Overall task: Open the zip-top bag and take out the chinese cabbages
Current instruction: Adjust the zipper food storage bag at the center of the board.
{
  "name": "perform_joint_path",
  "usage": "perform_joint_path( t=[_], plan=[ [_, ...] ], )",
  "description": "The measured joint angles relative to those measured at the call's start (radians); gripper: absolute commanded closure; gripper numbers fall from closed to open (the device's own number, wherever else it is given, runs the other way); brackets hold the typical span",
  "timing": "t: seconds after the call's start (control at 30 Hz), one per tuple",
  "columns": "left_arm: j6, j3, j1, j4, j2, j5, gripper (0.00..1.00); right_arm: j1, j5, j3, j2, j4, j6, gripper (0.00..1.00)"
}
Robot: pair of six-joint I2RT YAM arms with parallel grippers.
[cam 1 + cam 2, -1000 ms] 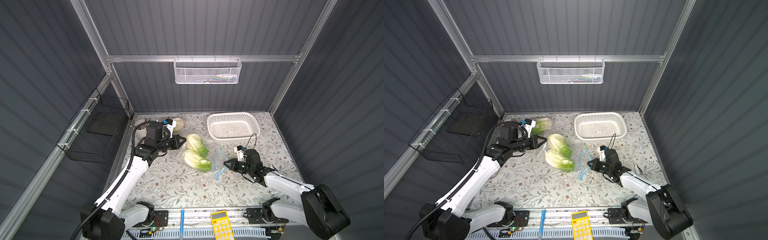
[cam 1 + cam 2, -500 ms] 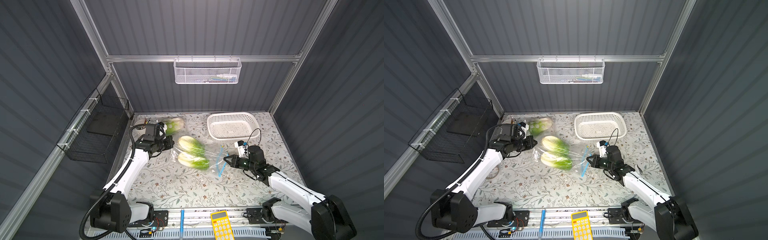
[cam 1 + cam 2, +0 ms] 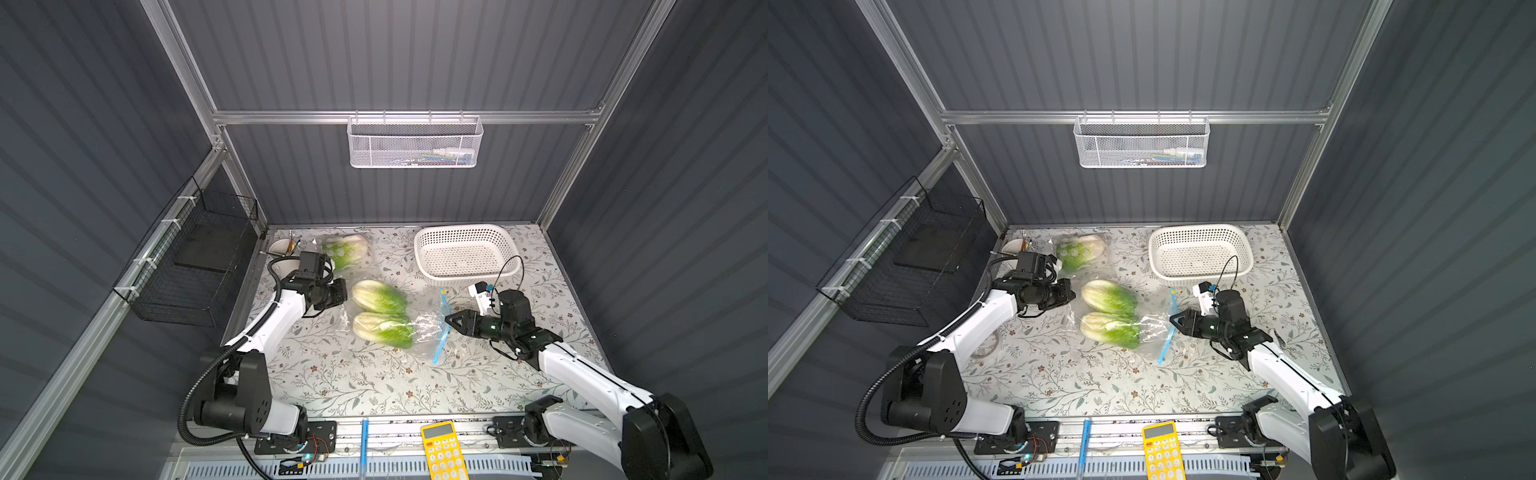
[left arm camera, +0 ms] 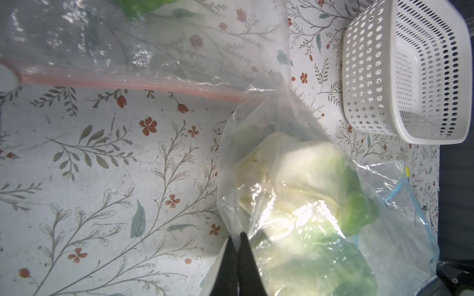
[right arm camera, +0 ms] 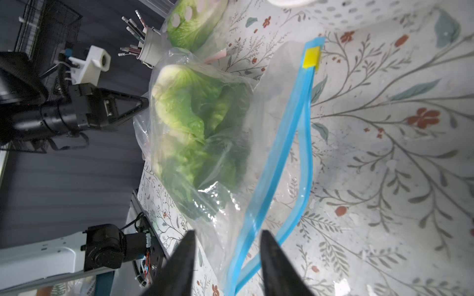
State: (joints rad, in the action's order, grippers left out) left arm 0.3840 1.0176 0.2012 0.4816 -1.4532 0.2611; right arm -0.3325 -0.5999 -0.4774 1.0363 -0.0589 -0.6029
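Near the centre of the desk [image 3: 374, 386], the zip-top bag [image 3: 428, 332] lies on its side with its blue zip strip [image 5: 282, 159] toward the right edge. Two of the chinese cabbages [image 3: 380, 297] rest inside it, side by side, white bases toward the left edge and green leaves toward the zip. The third cabbage [image 3: 345, 249] lies in a second clear bag [image 3: 368, 259] with a pink strip [image 4: 128, 82], near the far left corner.

The left tool [image 4: 238, 241] is closed, its fingers pinching film at the zip-top bag's sealed end. The right tool [image 5: 227, 233] stands partly open; its jaws straddle the blue zip strip without clamping it. The strip's two tracks stand apart along part of their length, and a yellow slider [image 5: 311, 58] sits at the strip's far end. A white perforated basket [image 3: 457, 280] stands at the far right corner.
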Motion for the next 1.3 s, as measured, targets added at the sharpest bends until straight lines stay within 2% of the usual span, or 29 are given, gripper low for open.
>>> perform_joint_path(
  t=[0.07, 0.1, 0.33, 0.47, 0.6, 1.07, 1.3],
  plan=[
    [0.000, 0.000, 0.000, 0.000, -0.012, 0.000, 1.00, 0.021, -0.007, 0.003, -0.046, 0.006, 0.003, 0.41],
    [0.000, 0.000, 0.000, -0.002, -0.018, 0.001, 1.00, 0.032, -0.009, 0.010, -0.071, 0.004, 0.002, 0.45],
    [0.001, -0.003, 0.000, -0.004, -0.064, 0.005, 1.00, 0.075, -0.044, 0.111, -0.145, -0.028, -0.045, 0.85],
    [0.001, -0.003, 0.000, -0.004, -0.074, 0.006, 1.00, 0.077, -0.064, 0.185, -0.114, -0.109, -0.098, 0.97],
    [0.002, -0.003, 0.000, -0.004, -0.080, 0.015, 1.00, 0.078, -0.086, 0.210, -0.031, -0.211, -0.148, 0.92],
    [0.002, -0.003, 0.000, -0.004, -0.084, 0.035, 1.00, 0.075, -0.233, 0.155, 0.350, -0.638, -0.308, 0.90],
    [0.003, -0.003, 0.000, -0.004, -0.084, 0.064, 1.00, 0.009, -0.273, 0.111, 0.522, -0.838, -0.404, 0.89]
  ],
)
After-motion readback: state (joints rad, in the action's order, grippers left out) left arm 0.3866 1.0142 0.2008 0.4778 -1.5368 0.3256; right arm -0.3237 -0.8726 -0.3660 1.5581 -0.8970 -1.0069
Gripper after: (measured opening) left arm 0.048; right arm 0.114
